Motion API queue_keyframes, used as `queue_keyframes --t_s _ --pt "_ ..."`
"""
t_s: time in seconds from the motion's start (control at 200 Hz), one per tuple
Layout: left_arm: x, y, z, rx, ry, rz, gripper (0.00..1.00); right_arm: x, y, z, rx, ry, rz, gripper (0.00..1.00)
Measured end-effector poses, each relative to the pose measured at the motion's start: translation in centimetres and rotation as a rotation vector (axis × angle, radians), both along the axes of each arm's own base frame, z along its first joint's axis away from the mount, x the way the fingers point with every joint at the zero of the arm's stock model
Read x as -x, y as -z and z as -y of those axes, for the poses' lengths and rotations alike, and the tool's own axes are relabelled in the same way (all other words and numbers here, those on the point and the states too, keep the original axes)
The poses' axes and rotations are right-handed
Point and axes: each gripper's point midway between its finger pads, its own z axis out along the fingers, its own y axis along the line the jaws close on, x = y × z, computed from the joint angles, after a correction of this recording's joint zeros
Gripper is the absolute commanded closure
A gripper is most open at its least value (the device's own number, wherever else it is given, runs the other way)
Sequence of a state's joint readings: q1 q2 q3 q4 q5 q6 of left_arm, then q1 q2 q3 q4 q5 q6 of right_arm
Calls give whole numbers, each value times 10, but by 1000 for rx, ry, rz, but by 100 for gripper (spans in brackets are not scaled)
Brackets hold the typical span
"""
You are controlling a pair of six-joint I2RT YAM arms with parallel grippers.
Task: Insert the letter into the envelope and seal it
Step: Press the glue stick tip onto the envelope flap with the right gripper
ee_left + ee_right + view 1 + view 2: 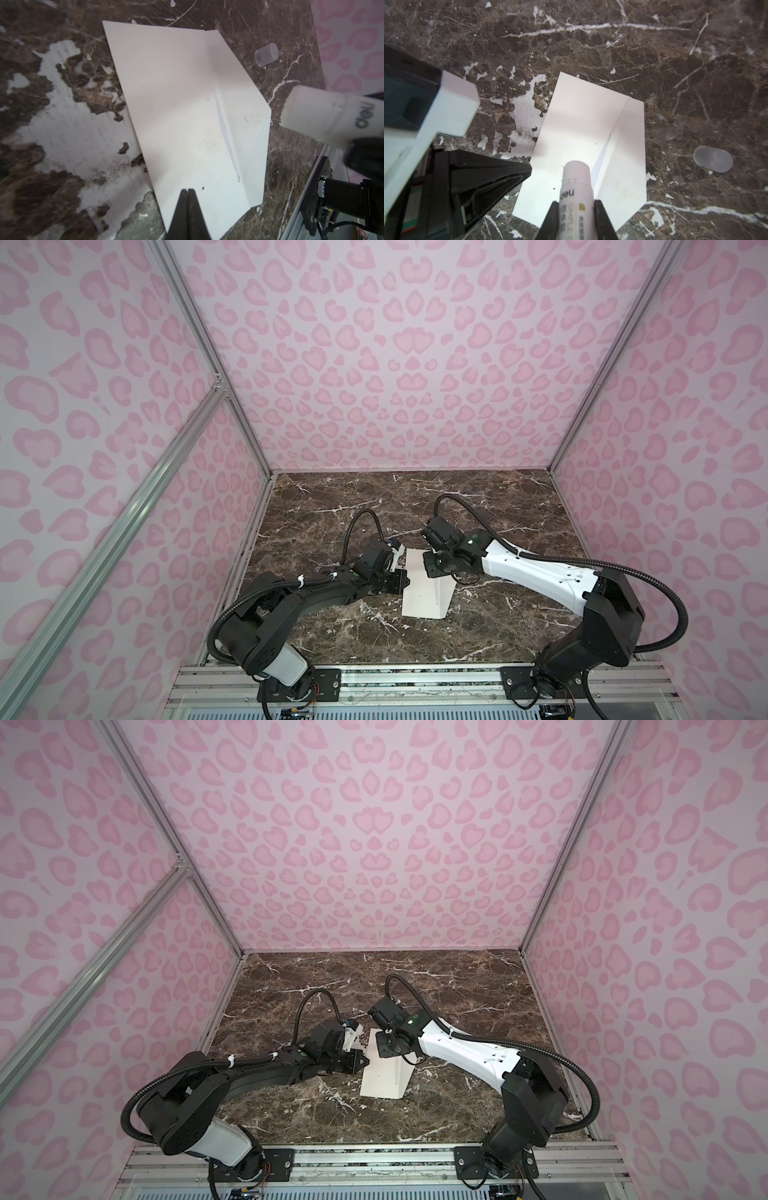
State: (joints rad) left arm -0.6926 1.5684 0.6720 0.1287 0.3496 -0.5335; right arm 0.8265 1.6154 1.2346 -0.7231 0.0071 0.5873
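Note:
The cream-white envelope (424, 597) (384, 1079) lies flat on the marble table, its pointed flap (247, 99) (625, 166) folded open. The letter is hidden. My left gripper (188, 190) (406, 580) is shut, nothing between its fingers, its tips at the envelope's (176, 104) left edge over the paper. I cannot tell if they touch it. My right gripper (576, 202) is shut on a white glue stick (576, 182) (324, 116), uncapped and held above the envelope's (577, 124) body beside the flap crease.
The glue stick's translucent cap (266, 54) (713, 159) lies on its side on the table beyond the flap. Pink patterned walls (374, 364) close in the table on three sides. An aluminium rail (415, 680) runs along the front edge.

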Motion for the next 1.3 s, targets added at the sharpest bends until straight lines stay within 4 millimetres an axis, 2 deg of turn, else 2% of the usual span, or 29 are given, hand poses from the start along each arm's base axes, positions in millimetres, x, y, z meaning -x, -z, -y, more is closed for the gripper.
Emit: queue_keyframes --t_s 0.405,0.825,1.3 --pt "-3 8 5 -5 -11 -43 96 8 19 -4 72 6 -142 86" --pt "2 28 3 -50 -8 -105 96 16 36 -3 142 11 -251 85" --pt "3 29 7 -34 12 -113 96 15 47 -6 173 13 -295 87"
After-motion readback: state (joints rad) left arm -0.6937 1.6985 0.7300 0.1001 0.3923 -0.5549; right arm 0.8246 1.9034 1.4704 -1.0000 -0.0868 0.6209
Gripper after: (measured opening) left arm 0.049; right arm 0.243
